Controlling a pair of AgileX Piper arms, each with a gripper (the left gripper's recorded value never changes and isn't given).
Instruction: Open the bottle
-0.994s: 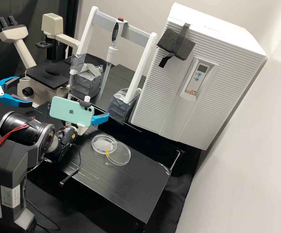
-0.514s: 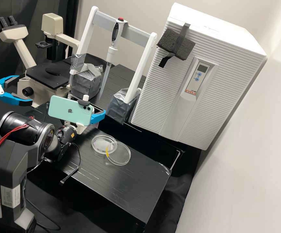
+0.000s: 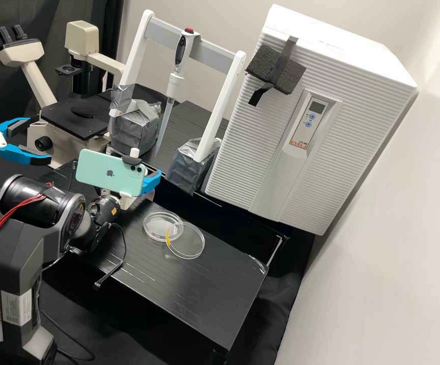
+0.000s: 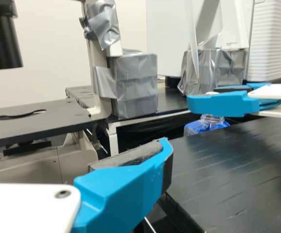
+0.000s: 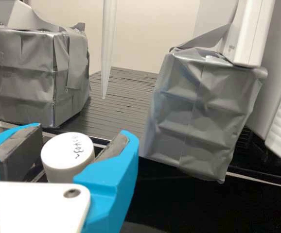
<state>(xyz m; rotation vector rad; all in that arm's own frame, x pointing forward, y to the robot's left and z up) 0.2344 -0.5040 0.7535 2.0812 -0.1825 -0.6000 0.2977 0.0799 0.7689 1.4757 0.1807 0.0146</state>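
A small bottle stands near the bench's back left edge, its white cap [image 3: 135, 152] showing just above the mint phone [image 3: 111, 173] on my right arm. In the right wrist view, my right gripper [image 5: 77, 141] is shut on the cap [image 5: 67, 153], one pad against each side. From the left wrist view, a blue finger [image 4: 228, 103] of the right gripper crosses the bottle at cap height, with the clear neck and blue body [image 4: 204, 127] below it. My left gripper [image 3: 37, 140] hangs open off the bench's left side, in front of the microscope, holding nothing.
Two clear petri dishes [image 3: 162, 224] [image 3: 185, 240] lie mid-bench. A microscope [image 3: 63, 116] stands at the back left. A pipette [image 3: 172, 86] hangs in a white stand on taped grey weights [image 3: 134, 124] [image 3: 189, 162]. A large white ribbed cabinet [image 3: 311, 116] stands at the right.
The right gripper's visible blue finger has drawn in leftward toward the bottle, closing on the cap. The left gripper has risen slightly.
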